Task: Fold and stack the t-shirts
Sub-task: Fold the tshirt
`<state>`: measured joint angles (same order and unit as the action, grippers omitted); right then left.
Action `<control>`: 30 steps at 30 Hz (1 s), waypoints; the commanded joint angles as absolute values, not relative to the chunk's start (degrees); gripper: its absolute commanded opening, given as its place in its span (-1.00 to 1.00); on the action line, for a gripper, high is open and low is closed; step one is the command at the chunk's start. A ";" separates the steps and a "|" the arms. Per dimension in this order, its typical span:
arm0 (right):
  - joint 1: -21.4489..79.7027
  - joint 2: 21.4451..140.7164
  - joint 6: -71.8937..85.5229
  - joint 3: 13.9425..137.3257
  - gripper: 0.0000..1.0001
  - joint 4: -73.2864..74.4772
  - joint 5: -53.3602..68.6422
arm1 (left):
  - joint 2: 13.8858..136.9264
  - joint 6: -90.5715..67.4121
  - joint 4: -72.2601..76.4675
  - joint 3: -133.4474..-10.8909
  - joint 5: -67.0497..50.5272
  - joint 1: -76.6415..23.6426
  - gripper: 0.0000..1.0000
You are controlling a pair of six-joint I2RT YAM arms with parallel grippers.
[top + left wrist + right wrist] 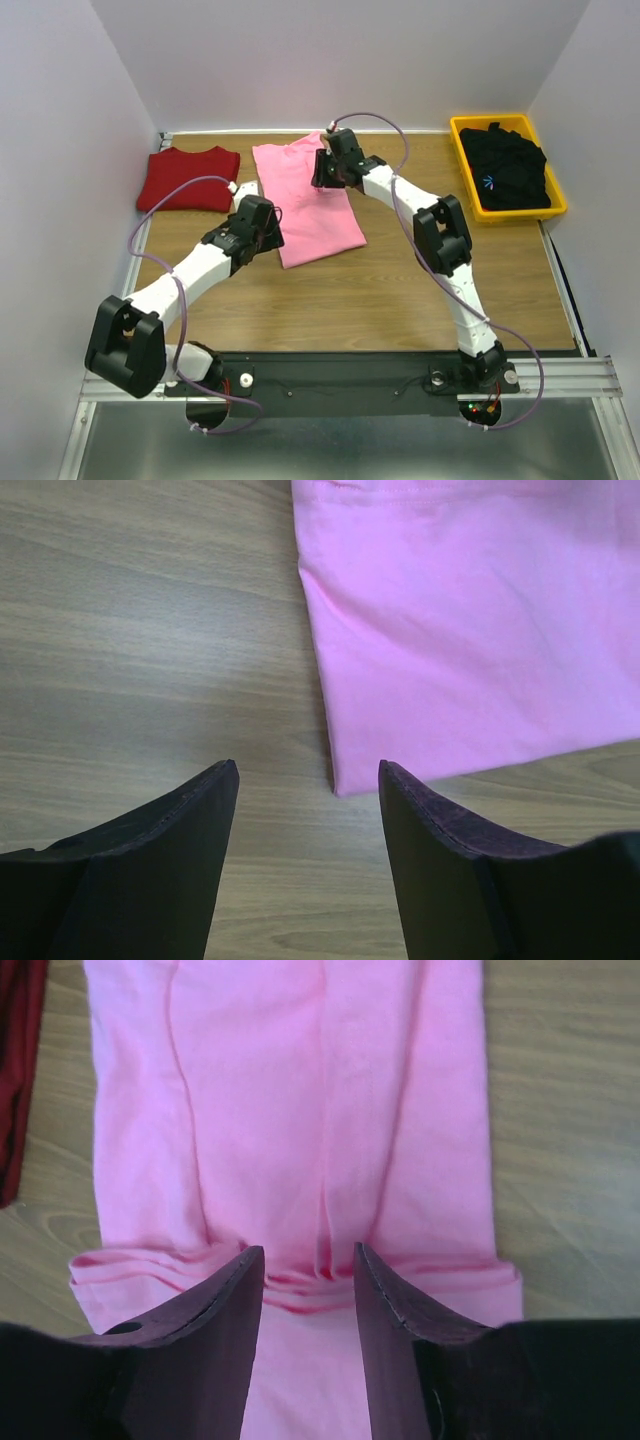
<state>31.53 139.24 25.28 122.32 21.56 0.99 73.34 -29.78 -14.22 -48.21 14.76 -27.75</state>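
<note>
Beneath your right end effector (305,1252), released and over bunched cloth, lies the middle of the pink t-shirt (305,200), a strip on the bench (420,300). The left end effector (306,768), released too, has a corner just ahead. Likely the crosswise fold: pinch, carry end over end. Long axis runs away from you, slightly tilted; collar end unclear.
</note>
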 commanded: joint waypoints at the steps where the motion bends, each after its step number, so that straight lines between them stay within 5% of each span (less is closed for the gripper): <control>1: 31.38 130.54 24.00 115.62 -0.05 19.51 -3.33 | 75.83 -28.13 -9.59 -48.86 15.99 -27.86 0.30; 9: 28.48 111.04 22.41 94.76 0.08 19.51 -2.55 | 91.48 -26.81 -8.43 -62.90 17.23 -26.02 -0.10; 17: 27.95 103.72 23.20 83.77 0.09 19.42 -0.27 | 105.55 -25.66 -9.05 -72.67 18.02 -24.44 -0.40; 23: 28.04 103.09 22.94 81.39 0.09 18.72 2.98 | 112.58 -22.60 -9.84 -81.36 18.98 -21.02 -0.38; 30: 25.85 103.97 24.25 78.58 0.08 13.56 12.99 | 112.16 -20.74 -12.21 -90.00 16.19 -18.90 0.01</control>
<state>27.42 104.36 23.40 80.20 19.62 6.20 116.14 -22.44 -11.09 -85.41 16.99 -19.62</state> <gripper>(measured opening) 0.543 0.466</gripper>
